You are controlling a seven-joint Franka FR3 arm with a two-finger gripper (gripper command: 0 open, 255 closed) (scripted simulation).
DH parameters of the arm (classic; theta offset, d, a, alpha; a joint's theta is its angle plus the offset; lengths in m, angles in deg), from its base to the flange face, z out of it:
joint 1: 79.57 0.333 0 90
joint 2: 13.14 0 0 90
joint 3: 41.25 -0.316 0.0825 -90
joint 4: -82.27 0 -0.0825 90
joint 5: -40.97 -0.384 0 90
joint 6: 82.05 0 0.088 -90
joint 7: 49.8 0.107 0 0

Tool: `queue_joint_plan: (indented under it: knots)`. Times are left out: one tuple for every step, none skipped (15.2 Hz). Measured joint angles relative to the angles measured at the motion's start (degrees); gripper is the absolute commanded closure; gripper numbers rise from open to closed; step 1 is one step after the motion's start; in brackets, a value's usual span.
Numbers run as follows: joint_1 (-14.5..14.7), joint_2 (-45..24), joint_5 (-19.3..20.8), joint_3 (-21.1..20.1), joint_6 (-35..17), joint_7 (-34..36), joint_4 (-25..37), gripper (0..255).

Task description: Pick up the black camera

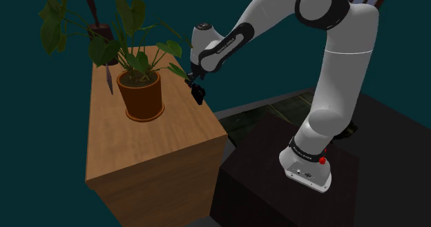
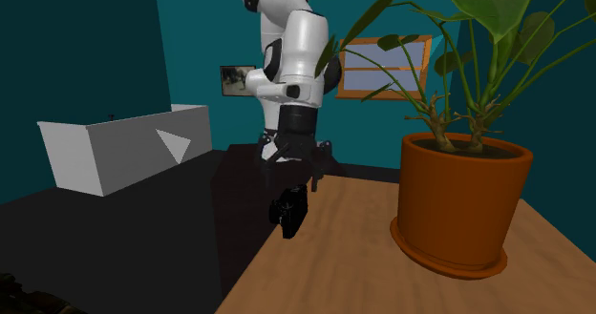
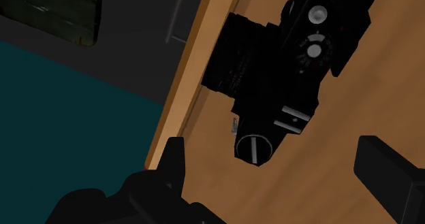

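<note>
The black camera [image 1: 199, 94] sits at the wooden table's [image 1: 152, 146] edge nearest the arm, beside the potted plant. In the second exterior view the camera [image 2: 289, 211] rests on the table corner directly under the hand. My gripper [image 1: 195, 83] hangs just above it, pointing down. In the wrist view the camera [image 3: 289, 59] shows its top dials and its lens reaching toward the table edge. My gripper [image 3: 272, 151] is open, its fingers [image 3: 174, 160] standing wide apart at either side of the camera's near end without touching it.
A brown pot [image 1: 141, 96] with a leafy plant stands close beside the camera, seen also as the pot [image 2: 463, 202]. The table edge drops to the dark stand [image 1: 276, 170]. A white box [image 2: 124, 150] stands farther off.
</note>
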Motion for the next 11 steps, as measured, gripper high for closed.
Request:
queue_joint_plan:
  knots:
    - [0.1, -0.7, 0.4, 0.2, -0.7, 0.4, -0.1, 0]
    - [0.2, -1.3, 0.7, 0.3, -1.3, 0.7, 0.0, 0]
    - [0.3, -1.9, 1.0, 0.5, -1.8, 1.0, 0.0, 0]
    - [0.5, -2.4, 1.3, 0.6, -2.4, 1.4, -0.1, 0]
    - [0.6, -3.0, 1.6, 0.8, -3.0, 1.7, 0.0, 0]
    - [0.7, -3.5, 1.9, 0.9, -3.4, 2.0, 0.0, 0]
    - [0.7, -3.9, 2.0, 1.0, -3.7, 2.1, 0.1, 255]
    - [0.8, -4.1, 2.1, 1.1, -3.8, 2.2, 0.1, 255]
    - [0.8, -4.1, 2.2, 1.1, -3.9, 2.2, 0.2, 255]
    - [0.8, -4.1, 2.2, 1.1, -3.9, 2.2, 0.2, 255]
    - [0.8, -4.1, 2.2, 1.1, -3.9, 2.2, 0.2, 255]
